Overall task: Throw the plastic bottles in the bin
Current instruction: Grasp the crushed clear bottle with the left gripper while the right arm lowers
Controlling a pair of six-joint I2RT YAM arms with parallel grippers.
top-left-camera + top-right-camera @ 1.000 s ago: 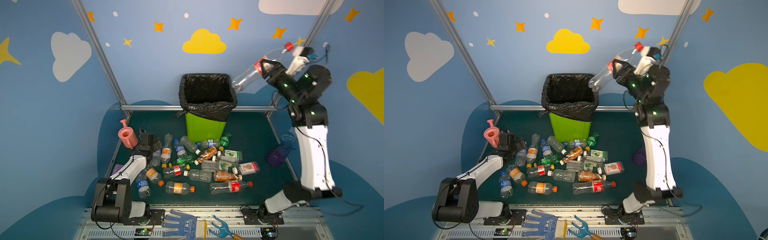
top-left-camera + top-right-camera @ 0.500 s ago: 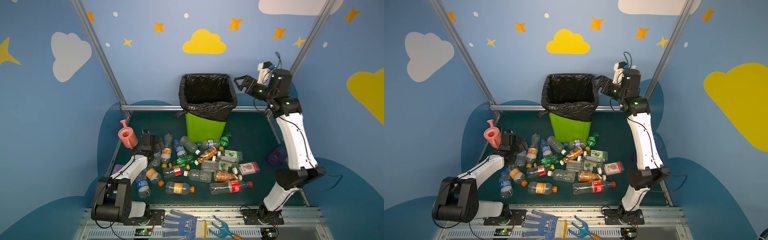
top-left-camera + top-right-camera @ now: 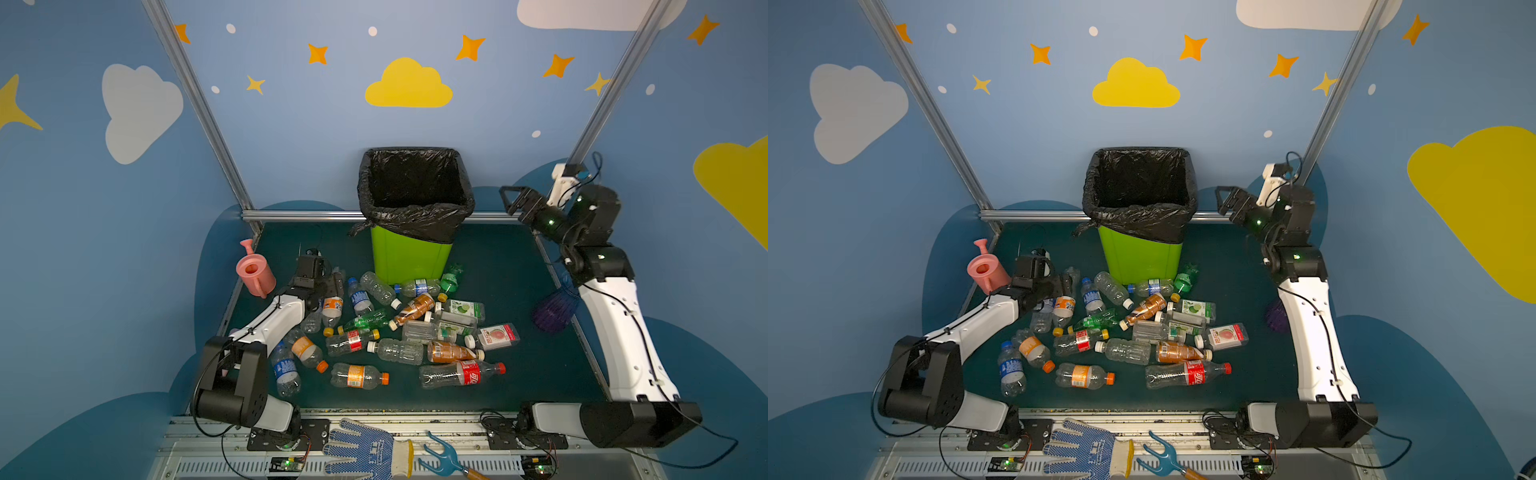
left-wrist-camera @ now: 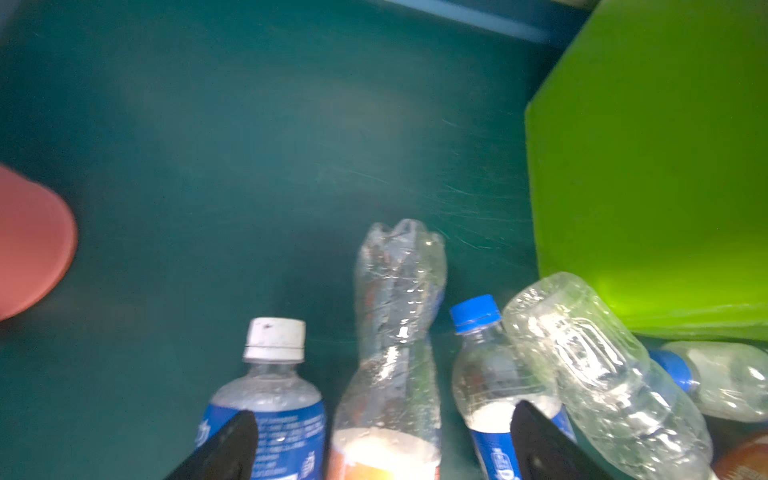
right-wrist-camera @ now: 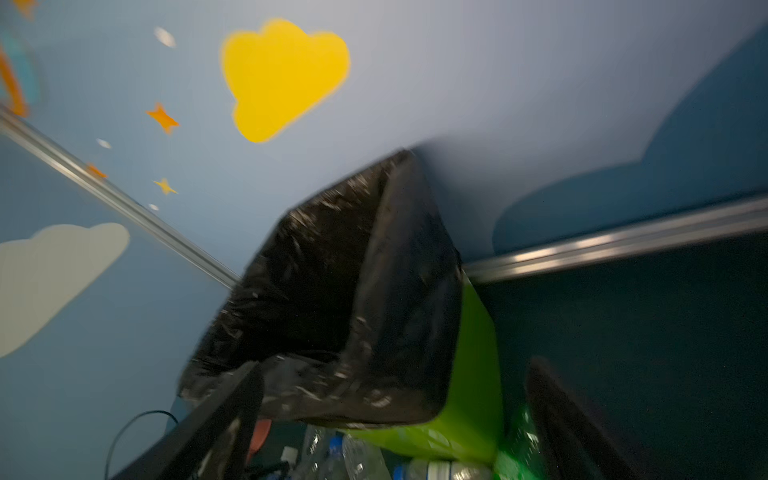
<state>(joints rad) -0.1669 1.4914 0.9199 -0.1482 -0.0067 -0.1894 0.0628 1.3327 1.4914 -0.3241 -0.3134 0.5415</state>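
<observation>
- Bottles: mostly clear, some green or brown, strewn before lime, black-bagged bin.
- Left gripper: spread astride crumpled bottle.
- Right gripper: spread, empty, beside bin.

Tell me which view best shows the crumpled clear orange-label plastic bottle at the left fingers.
Left wrist view: the crumpled orange-label bottle sits large between the fingers. Both top views show it small, by the left arm. Right wrist view: too blurred to tell.
</observation>
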